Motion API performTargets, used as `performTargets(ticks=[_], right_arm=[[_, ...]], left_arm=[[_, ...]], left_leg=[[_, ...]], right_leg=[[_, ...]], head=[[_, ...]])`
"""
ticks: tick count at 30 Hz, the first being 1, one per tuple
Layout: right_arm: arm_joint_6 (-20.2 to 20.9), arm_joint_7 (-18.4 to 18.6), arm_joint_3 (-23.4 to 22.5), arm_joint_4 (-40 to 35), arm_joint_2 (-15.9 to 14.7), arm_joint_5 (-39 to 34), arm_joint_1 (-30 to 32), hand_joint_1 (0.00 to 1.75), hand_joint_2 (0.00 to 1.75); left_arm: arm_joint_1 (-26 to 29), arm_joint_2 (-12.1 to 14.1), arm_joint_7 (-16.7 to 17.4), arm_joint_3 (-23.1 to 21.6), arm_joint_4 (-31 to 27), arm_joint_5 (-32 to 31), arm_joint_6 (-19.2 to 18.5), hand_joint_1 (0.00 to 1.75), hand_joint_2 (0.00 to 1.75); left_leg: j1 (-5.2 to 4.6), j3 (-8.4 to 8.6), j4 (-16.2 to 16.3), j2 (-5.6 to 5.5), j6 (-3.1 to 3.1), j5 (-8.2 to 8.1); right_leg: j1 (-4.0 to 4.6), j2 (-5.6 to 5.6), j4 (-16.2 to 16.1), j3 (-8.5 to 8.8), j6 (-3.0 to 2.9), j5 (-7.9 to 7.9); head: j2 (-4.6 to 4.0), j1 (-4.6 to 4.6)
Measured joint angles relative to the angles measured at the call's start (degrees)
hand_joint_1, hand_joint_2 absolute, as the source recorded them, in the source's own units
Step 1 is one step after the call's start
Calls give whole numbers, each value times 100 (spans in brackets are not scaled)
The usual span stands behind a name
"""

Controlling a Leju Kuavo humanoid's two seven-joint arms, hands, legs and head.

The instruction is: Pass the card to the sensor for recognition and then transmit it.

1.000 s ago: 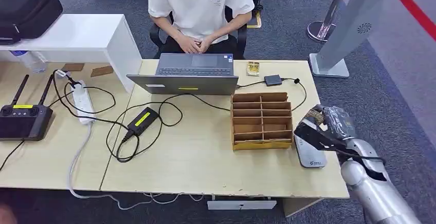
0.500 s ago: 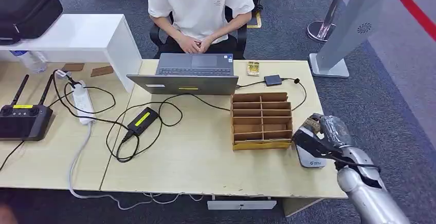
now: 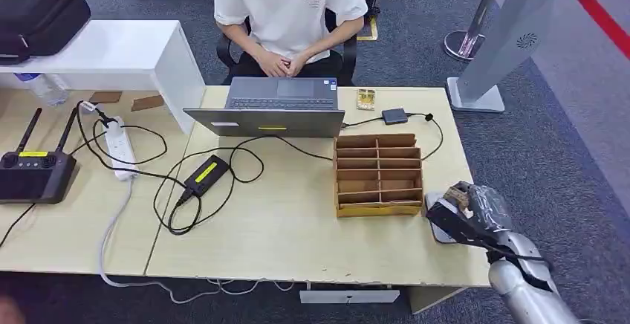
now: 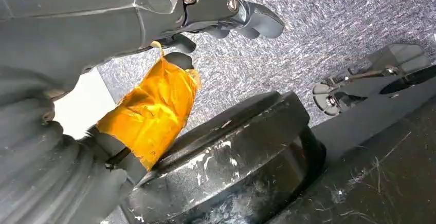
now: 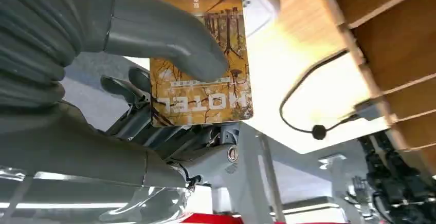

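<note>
Head view, left to right: black remote controller [image 3: 33, 175] on the far desk, white power strip [image 3: 119, 146], black power adapter [image 3: 205, 174] with looping cables, open laptop [image 3: 275, 108] with a person [image 3: 288, 12] seated behind it. Cardboard organizer [image 3: 377, 175] stands on the desk [image 3: 297, 227] right of centre. Just beside its right wall lies the pale sensor [image 3: 440, 224], near the desk edge. My right hand [image 3: 469, 214] hovers over the sensor, partly covering it. Right wrist view: my thumb and darker fingers [image 5: 123, 88] pinch the orange hotel card [image 5: 201, 54] flat between them, sensor just beyond the card. Left wrist view: left hand [image 4: 154, 44] hangs over grey carpet, fingers [image 4: 247, 16] spread, holding nothing.
</note>
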Motion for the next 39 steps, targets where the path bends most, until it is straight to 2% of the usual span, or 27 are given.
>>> performTargets(ticks=[11, 19, 24, 29, 33, 39], right_arm=[[-24, -144, -310, 44, 87, 223, 247, 175, 175], [564, 111, -350, -645, -99, 264, -114, 175, 175], [1043, 297, -188, -988, -310, 37, -967, 175, 175], [1351, 536, 270, -956, -339, -68, -2188, 175, 175], [1309, 820, 835, -353, 7, -4, -3359, 175, 175], [946, 1062, 1456, 654, 805, 192, -4343, 175, 175]], left_arm=[[-4, 0, 33, -61, 0, -48, 68, 0, 175], [-20, 13, 24, -199, 2, -50, 72, 0, 175], [-33, 24, 9, -302, 2, -59, 68, 0, 175], [-47, 33, 7, -422, 2, -122, 52, 0, 175], [-90, 44, 7, -586, 2, -210, 31, 0, 175], [-135, 48, 7, -822, 4, -297, 7, 0, 175]], left_leg=[[0, 10, 0, 1, -1, -3], [-4, 10, 1, 4, 2, -1], [-6, 11, 1, 10, 2, 3], [-5, 3, -1, 10, -1, 7], [-3, 13, 0, 24, -8, 11], [3, 11, -1, 15, -11, 18]], right_leg=[[0, 1, -1, 11, 2, -4], [-4, 3, 1, 15, 0, 0], [-6, 8, 5, 13, 2, 5], [-5, 9, 13, 11, 1, 6], [-3, 25, 13, 5, -5, 10], [2, 16, 17, 4, -6, 10]], head=[[0, 0], [0, 0], [0, 0], [0, 0], [0, 0], [0, 0]])
